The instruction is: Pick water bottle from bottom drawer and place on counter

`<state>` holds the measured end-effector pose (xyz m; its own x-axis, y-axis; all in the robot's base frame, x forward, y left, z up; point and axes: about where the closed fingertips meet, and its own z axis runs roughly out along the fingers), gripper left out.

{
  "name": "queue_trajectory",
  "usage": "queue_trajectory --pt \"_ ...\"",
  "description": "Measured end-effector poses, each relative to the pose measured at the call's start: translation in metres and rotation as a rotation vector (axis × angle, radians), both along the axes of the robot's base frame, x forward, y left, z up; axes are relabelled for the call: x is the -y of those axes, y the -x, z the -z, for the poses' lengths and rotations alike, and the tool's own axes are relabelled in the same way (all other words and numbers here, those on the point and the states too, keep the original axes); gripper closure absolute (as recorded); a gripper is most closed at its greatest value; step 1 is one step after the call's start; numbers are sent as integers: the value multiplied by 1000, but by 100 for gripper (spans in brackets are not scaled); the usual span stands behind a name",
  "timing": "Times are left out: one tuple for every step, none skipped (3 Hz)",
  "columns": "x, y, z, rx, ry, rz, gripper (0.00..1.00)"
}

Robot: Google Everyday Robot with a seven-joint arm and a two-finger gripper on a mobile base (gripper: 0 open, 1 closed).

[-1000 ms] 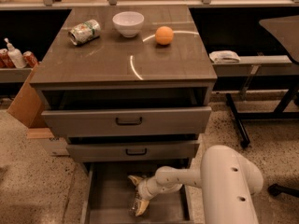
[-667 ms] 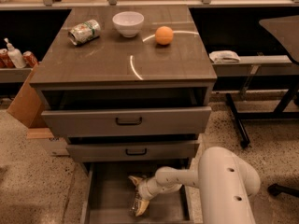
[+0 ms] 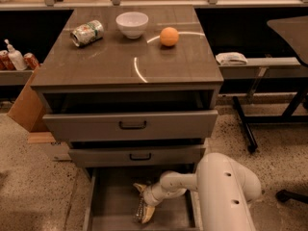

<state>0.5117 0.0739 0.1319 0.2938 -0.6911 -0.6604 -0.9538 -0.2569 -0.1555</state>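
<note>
The tool [image 3: 143,202] low in the bottom drawer [image 3: 110,211], grip unclear, slightly lower than before; crushed can [image 3: 87,32], bowl [image 3: 132,23], orange [image 3: 169,36] on the surface [image 3: 120,66].

Δ over last second: tool slightly lower. Tool [image 3: 144,210] has moved down a little, low in the drawer [image 3: 108,211] below the desk's [image 3: 106,64] front edge.

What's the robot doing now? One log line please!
gripper: down in bottom drawer | bottle: not clearly seen | counter: can, bowl, orange
</note>
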Motion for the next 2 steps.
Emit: queue_trajectory --pt "1 0 5 -9 12 -22 0" --pt "0 3 9 -17 5 -19 19"
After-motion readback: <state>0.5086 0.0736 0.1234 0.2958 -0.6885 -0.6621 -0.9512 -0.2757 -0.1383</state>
